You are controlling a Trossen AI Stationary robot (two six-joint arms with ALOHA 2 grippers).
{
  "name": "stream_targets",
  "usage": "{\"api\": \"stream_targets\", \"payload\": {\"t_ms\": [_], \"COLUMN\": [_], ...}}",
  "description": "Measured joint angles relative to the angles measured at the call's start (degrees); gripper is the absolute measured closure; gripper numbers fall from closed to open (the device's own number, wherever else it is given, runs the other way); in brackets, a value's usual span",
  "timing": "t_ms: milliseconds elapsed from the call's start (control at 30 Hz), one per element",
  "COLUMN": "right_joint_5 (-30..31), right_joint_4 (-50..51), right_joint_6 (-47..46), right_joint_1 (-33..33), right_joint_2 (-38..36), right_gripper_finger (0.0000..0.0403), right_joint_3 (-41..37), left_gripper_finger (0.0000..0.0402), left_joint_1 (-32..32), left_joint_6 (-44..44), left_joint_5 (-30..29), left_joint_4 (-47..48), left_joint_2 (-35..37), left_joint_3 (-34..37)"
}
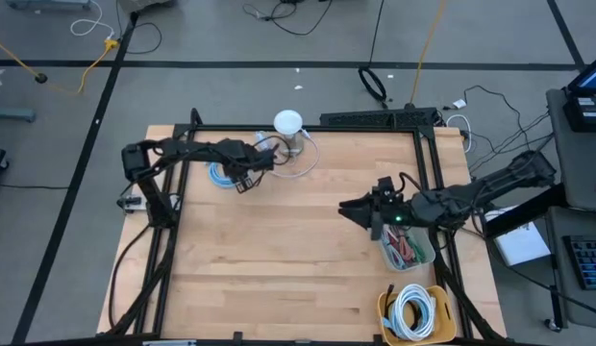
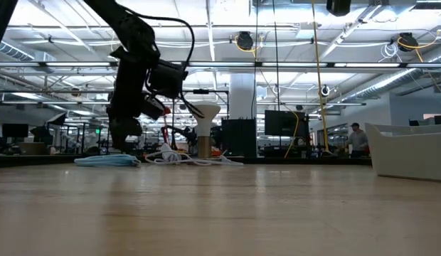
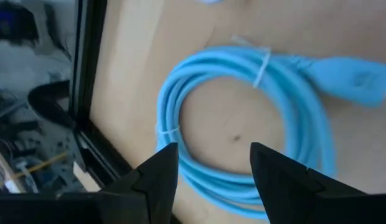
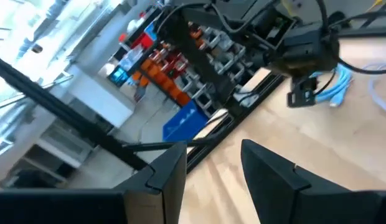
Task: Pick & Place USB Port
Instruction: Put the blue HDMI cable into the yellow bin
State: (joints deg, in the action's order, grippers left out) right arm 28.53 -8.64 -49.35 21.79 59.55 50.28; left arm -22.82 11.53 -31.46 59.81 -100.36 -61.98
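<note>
A light-blue cable coil (image 1: 221,175) (image 2: 107,161) (image 3: 180,106), bound with white ties, lies flat on the wooden table at the far left. Its thick blue plug end (image 3: 361,78) rests beside it. Which thing is the USB port, I cannot tell. My left gripper (image 1: 242,185) (image 3: 215,168) hangs open, slanting down, just over the coil's near side, and I see no touch. My right gripper (image 1: 344,207) (image 4: 215,168) is open and empty, held level above the table's right half, pointing left toward the coil (image 4: 336,84).
A white mushroom-shaped stand (image 1: 288,123) with a loose white cable (image 1: 300,159) sits at the far edge, right of the coil. A clear bin of cables (image 1: 410,252) and a yellow bin with a white coil (image 1: 413,312) stand at the right. Black frame rails (image 1: 308,130) border the table.
</note>
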Motion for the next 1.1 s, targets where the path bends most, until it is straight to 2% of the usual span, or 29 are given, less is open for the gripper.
{"api": "stream_targets", "payload": {"t_ms": [67,233,433,533,600,700,733,800,900,1100], "right_joint_5": [1.59,3.08,3.09,3.08,3.18,3.12,3.02,2.98,2.70,-1.16], "right_joint_4": [-0.47,-0.83,-1.11,-1.43,-2.31,-2.29,-2.26,-2.28,-1.91,3.06], "right_joint_6": [0.38,-0.39,-0.53,-0.32,0.48,0.54,0.54,0.53,-0.96,-9.25], "right_joint_1": [0.01,-0.25,-1.45,-1.65,-1.63,-1.63,-1.60,-1.58,-1.45,-1.45], "right_joint_2": [0.82,1.85,2.05,2.06,2.05,2.03,2.03,2.03,2.03,2.01], "right_gripper_finger": [0.0254,0.0254,0.0254,0.0254,0.0254,0.0254,0.0254,0.0254,0.0254,0.0254], "right_joint_3": [0.00,0.00,-0.02,-0.02,-0.02,-0.02,-0.02,-0.02,-0.02,-0.02], "left_gripper_finger": [0.0193,0.0181,0.0179,0.0204,0.0245,0.0353,0.0376,0.0390,0.0398,0.0400], "left_joint_1": [-2.11,-7.35,-10.01,-9.37,-7.99,-5.36,-4.27,-1.70,3.61,17.45], "left_joint_6": [-0.26,-0.36,-0.96,0.41,1.58,2.33,2.87,6.25,10.83,21.04], "left_joint_5": [1.35,11.00,13.20,13.86,13.88,16.05,17.36,19.33,27.84,31.84], "left_joint_4": [-0.13,-4.87,-9.32,-10.29,-10.21,-10.29,-10.18,-9.70,-7.26,-6.25], "left_joint_2": [0.00,0.02,0.48,0.69,0.53,1.42,2.00,3.54,7.96,21.06], "left_joint_3": [0.00,2.96,9.73,11.17,11.26,11.45,11.64,11.87,12.00,11.85]}}
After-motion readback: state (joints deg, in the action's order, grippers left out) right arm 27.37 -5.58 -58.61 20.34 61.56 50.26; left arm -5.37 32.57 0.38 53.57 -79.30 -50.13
